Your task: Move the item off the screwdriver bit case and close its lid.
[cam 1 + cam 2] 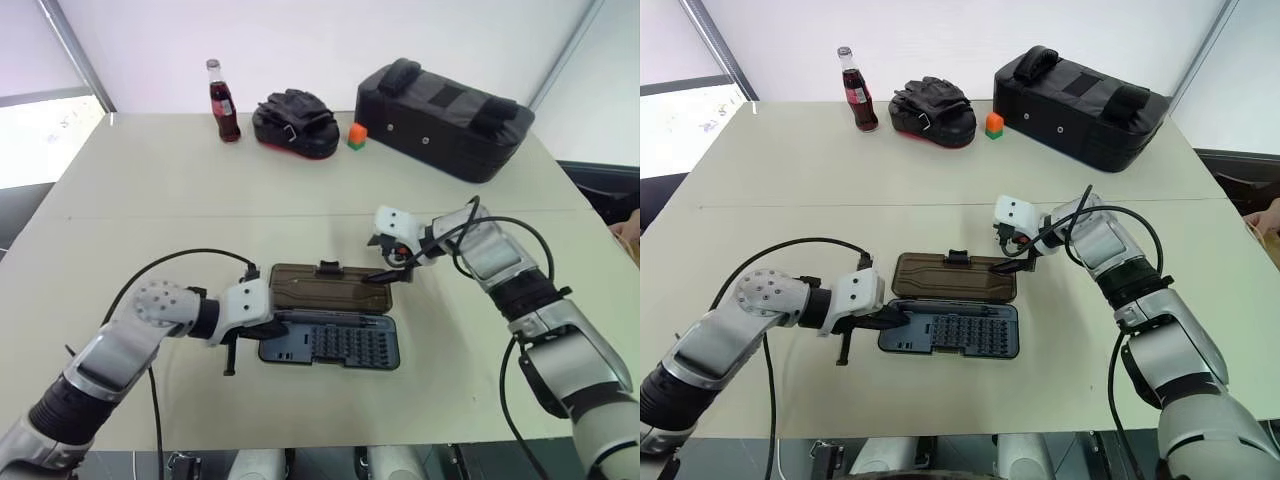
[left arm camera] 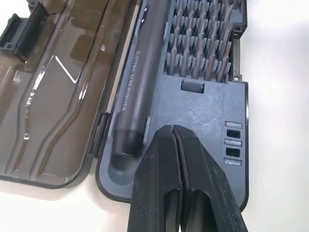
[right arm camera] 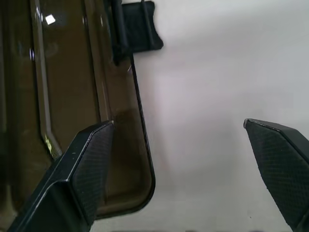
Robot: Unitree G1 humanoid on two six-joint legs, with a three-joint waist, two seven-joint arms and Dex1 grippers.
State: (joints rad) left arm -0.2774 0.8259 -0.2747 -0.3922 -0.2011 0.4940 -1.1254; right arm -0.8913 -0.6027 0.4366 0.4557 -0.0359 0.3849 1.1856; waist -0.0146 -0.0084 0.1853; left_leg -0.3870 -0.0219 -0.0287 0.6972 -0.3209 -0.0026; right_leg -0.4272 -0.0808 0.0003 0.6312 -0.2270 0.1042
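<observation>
Centrally, closed left pincer (image 1: pixel 231 362) steadies the screwdriver bit case (image 1: pixel 330 343); open right pincer (image 1: pixel 385 268) straddles the lid (image 1: pixel 330 288) corner to flip it.

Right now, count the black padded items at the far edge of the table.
2: a large black padded rectangular bag at the far right, and a smaller black padded mitt to its left, between the glass cola bottle and an orange-green block.

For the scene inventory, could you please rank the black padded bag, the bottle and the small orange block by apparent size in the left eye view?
1. black padded bag, largest.
2. bottle.
3. small orange block, smallest.
All three stand along the table's far edge, so nearness hardly skews the order.
</observation>
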